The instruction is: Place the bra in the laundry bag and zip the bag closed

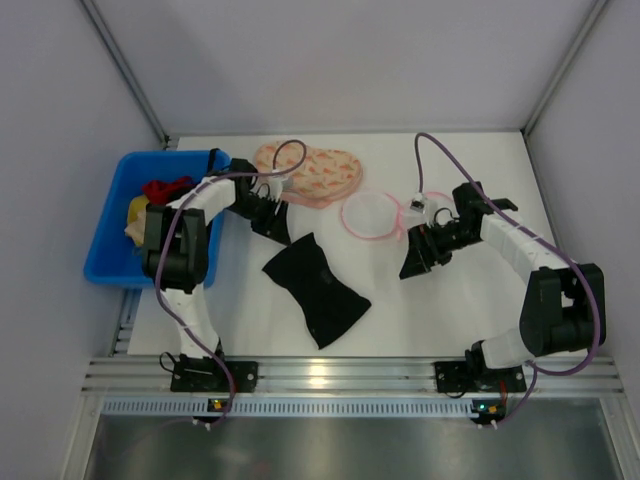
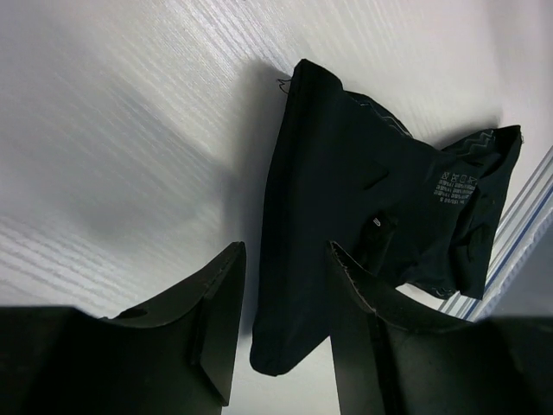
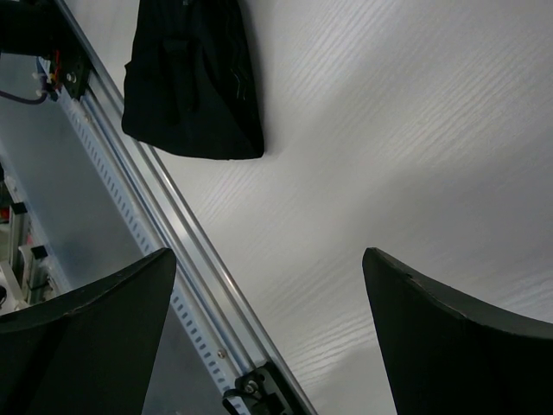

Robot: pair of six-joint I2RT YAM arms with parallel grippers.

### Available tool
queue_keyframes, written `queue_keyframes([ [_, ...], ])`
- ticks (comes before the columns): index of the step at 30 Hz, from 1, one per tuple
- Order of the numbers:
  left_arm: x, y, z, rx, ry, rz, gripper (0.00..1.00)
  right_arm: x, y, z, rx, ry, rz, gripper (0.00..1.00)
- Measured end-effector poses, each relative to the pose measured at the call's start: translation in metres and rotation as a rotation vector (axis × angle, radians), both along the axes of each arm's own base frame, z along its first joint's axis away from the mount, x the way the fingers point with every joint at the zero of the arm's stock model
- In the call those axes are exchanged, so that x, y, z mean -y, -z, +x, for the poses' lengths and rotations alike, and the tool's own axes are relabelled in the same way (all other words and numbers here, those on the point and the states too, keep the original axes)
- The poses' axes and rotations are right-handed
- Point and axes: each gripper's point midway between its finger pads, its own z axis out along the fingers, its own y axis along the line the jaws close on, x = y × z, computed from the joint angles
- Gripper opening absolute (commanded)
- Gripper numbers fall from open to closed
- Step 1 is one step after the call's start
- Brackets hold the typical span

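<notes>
Bra [image 1: 315, 290] lies loose on the white counter [image 1: 450, 320], mid-front between the arms. It is a black crumpled strip with its care label showing. Blue bin [image 1: 100, 240] sits far left, with red and yellow items inside. Peach-pink patterned cloth [image 1: 320, 172] is at the back. Laundry bag [image 1: 372, 215] lies just beside it, a pink-rimmed mesh round. Left jaws are part open over the bra's end, gripping nothing. Right jaws are wide open, empty, above the counter.

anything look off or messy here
Nothing spilled or damaged. The bra lies crumpled and diagonal, its care label exposed, apart from the laundry bag.
</notes>
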Motion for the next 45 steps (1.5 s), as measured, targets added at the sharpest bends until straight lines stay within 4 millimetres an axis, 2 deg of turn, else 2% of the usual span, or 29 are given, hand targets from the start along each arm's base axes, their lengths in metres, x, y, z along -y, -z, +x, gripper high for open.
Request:
queue_keyframes([
  [5, 0.003, 0.015, -0.004, -0.052, 0.009, -0.018, 0.43, 0.0, 0.0, 0.0, 0.0, -0.001, -0.001, 0.9],
  [8, 0.004, 0.02, -0.006, -0.07, 0.014, -0.025, 0.33, 0.0, 0.0, 0.0, 0.0, -0.001, -0.001, 0.9],
  [9, 0.004, 0.02, -0.006, -0.071, 0.015, -0.027, 0.28, 0.0, 0.0, 0.0, -0.001, -0.001, -0.001, 0.9],
  [10, 0.004, 0.02, -0.006, -0.071, 0.017, -0.03, 0.18, 0.0, 0.0, 0.0, -0.001, -0.001, -0.001, 0.9],
  [13, 0.005, 0.02, -0.006, -0.066, 0.023, -0.033, 0.0, 0.0, 0.0, -0.001, -0.002, -0.001, -0.001, 0.9],
  [17, 0.003, 0.017, -0.003, -0.063, 0.013, -0.03, 0.0, 0.0, 0.0, -0.001, -0.002, -0.001, -0.002, 0.9],
  [20, -0.005, 0.009, 0.011, -0.032, -0.019, -0.002, 0.0, 0.0, 0.0, -0.001, -0.002, -0.001, -0.002, 0.9],
  [25, -0.033, -0.021, 0.046, 0.123, -0.112, 0.127, 0.0, 0.0, 0.0, 0.0, -0.001, -0.001, -0.002, 0.9],
  [30, -0.056, -0.075, 0.068, 0.368, -0.197, 0.295, 0.0, 0.0, 0.0, 0.0, -0.001, -0.001, -0.001, 0.9],
  [32, -0.057, -0.096, 0.073, 0.481, -0.218, 0.37, 0.0, 0.0, 0.0, 0.0, -0.001, -0.001, -0.001, 0.9],
  [35, -0.046, -0.117, 0.068, 0.606, -0.217, 0.473, 0.0, 0.0, 0.0, 0.0, 0.001, -0.001, -0.001, 0.9],
  [38, -0.02, -0.12, 0.055, 0.683, -0.185, 0.55, 0.0, 0.0, 0.0, 0.0, 0.001, 0.0, 0.0, 0.9],
  [42, 0.011, -0.091, 0.026, 0.701, -0.122, 0.654, 0.0, 0.0, 0.0, 0.0, 0.002, 0.0, 0.0, 0.9],
  [45, 0.018, -0.061, -0.003, 0.677, -0.073, 0.731, 0.0, 0.0, 0.0, 0.001, 0.002, 0.0, 0.0, 0.9],
])
